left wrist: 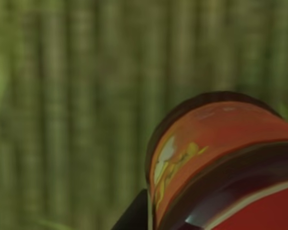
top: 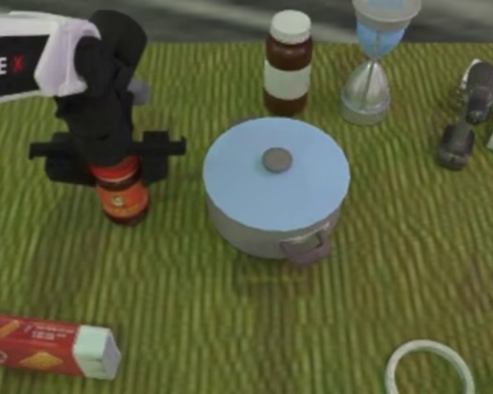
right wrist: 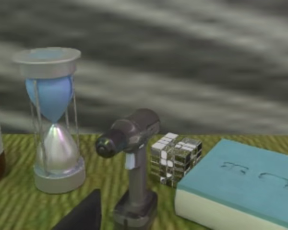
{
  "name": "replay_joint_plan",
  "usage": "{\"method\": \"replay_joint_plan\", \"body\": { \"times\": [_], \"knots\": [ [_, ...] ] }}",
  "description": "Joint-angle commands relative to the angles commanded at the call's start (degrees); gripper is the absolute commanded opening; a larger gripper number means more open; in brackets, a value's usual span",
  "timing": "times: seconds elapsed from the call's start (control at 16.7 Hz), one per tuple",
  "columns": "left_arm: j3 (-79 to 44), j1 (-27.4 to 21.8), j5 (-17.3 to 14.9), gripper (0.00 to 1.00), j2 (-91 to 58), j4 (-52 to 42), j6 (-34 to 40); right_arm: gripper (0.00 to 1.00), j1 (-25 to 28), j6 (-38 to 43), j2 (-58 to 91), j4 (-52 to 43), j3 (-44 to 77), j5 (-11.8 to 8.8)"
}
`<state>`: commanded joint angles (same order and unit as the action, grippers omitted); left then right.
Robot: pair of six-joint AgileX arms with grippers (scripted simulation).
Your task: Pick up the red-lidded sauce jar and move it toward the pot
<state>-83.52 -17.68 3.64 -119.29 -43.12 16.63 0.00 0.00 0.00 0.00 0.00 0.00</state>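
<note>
The red-lidded sauce jar [top: 123, 197] stands left of the pot, with an orange-red label and dark contents. My left gripper [top: 115, 164] comes down over it and is shut on its lid end. In the left wrist view the jar [left wrist: 216, 143] fills the near corner, with one dark finger [left wrist: 134, 215] against its side. The pot [top: 275, 185] is wide and grey with a pale-blue lid and sits at the table's middle, a short gap to the jar's right. My right arm is outside the top view; only one dark fingertip [right wrist: 84, 213] shows in its wrist view.
Behind the pot stand a brown jar with a white lid [top: 288, 61] and an hourglass [top: 376, 57]. A grey drill [top: 464, 115], a mirrored cube [right wrist: 175, 155] and a teal book [right wrist: 240, 182] lie at the far right. Near the front are a red cracker box [top: 45, 345] and a white ring [top: 430, 369].
</note>
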Motion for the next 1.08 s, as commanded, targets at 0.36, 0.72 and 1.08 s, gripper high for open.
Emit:
{"method": "replay_joint_plan", "body": {
  "times": [0.36, 0.72, 1.08],
  "knots": [
    [0.0, 0.0, 0.0, 0.23, 0.0, 0.0, 0.0, 1.00, 0.0, 0.0, 0.0, 0.0, 0.0, 0.0],
    [0.0, 0.0, 0.0, 0.68, 0.0, 0.0, 0.0, 1.00, 0.0, 0.0, 0.0, 0.0, 0.0, 0.0],
    [0.0, 0.0, 0.0, 1.00, 0.0, 0.0, 0.0, 1.00, 0.0, 0.0, 0.0, 0.0, 0.0, 0.0]
  ]
}}
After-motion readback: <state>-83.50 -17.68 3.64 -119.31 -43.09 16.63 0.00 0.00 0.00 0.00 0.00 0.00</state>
